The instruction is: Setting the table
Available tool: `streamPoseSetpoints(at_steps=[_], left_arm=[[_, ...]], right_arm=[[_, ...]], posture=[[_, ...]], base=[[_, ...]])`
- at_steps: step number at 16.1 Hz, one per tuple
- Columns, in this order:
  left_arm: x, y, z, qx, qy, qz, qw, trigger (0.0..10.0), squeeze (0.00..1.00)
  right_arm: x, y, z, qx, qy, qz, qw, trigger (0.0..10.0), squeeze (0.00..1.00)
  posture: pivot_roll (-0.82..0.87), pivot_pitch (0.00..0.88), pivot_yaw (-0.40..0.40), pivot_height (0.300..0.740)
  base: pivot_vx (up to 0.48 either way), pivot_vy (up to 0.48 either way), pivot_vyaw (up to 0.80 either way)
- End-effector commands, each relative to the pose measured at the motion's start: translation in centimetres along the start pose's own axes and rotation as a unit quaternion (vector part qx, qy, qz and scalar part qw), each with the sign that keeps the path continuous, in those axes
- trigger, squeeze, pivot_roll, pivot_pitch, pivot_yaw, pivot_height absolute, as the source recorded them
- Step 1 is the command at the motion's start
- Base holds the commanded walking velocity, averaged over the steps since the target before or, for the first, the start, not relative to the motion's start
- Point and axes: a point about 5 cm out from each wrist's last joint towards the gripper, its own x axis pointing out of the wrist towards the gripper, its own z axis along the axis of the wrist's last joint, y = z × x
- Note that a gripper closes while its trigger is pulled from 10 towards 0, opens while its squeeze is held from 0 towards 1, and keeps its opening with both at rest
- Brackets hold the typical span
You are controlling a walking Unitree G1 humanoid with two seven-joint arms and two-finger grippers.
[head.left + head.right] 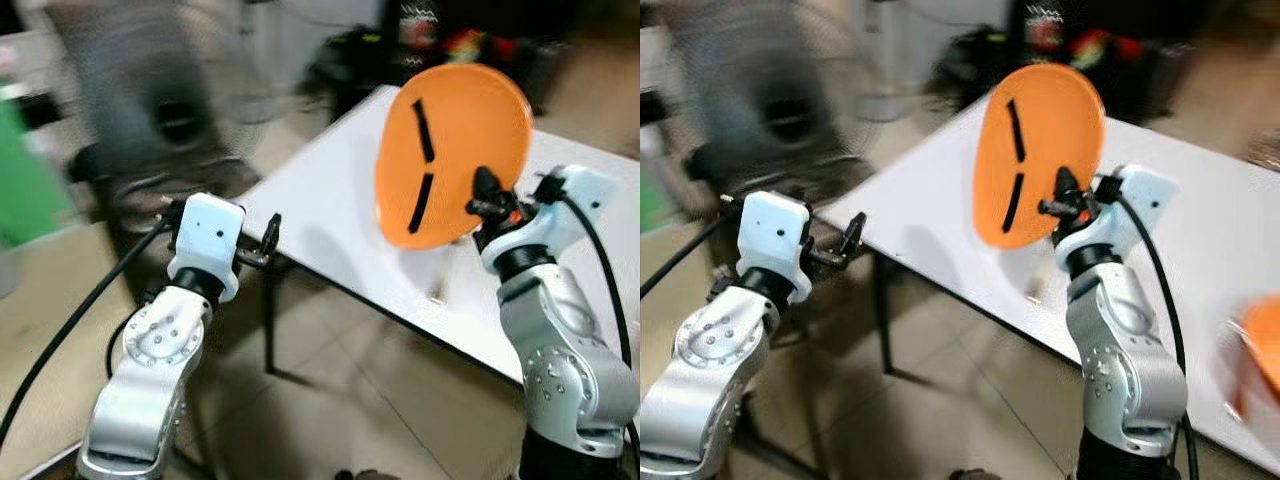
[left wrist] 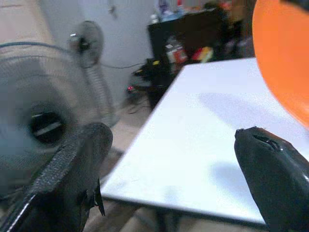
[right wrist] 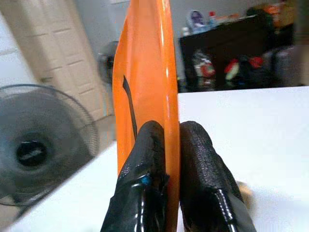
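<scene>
Orange plate (image 1: 455, 150) is being held up on edge above the near part of the white table (image 1: 340, 200), its face turned toward the robot's head and showing two short black marks. The right gripper (image 3: 166, 145) is pinching the plate's lower rim, one black finger (image 3: 145, 164) pressing against the marked face and the other against the back, with the rim sandwiched tightly between them. The plate is hanging clear of the tabletop and casting a soft shadow on it. The left gripper (image 1: 270, 238) is hovering just off the table's near corner, out beside the table edge, with its two fingers (image 2: 72, 179) spread wide and gripping nothing. A standing fan (image 1: 160, 110) is sitting blurred beyond the left arm, off the table's corner. A second orange object (image 1: 1262, 355), blurred, is lying on the table on the robot's right.
</scene>
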Motion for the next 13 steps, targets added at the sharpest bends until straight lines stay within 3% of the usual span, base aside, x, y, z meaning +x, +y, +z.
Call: streamPoseSetpoints(at_steps=[1,6,13], left_arm=[[0.0,0.0,-0.1,-0.005,-0.001,0.007,1.000,10.0,0.00],[0.2,0.3,-0.2,-0.014,-0.002,0.024,1.000,10.0,0.00],[0.4,0.4,-0.2,-0.012,-0.004,0.024,1.000,10.0,0.00]], right_arm=[[-0.1,0.3,0.2,-0.005,-0.001,0.014,1.000,10.0,0.00],[-0.1,0.3,-0.6,0.004,0.032,0.022,0.999,10.0,0.00],[-0.3,0.2,-0.8,0.020,0.043,0.018,0.999,10.0,0.00]], posture=[[-0.05,0.007,-0.049,0.740],[-0.05,0.011,-0.056,0.740],[-0.05,0.011,-0.049,0.740]], base=[[0.000,0.000,-0.67],[0.000,0.000,-0.65],[0.000,0.346,-0.64]])
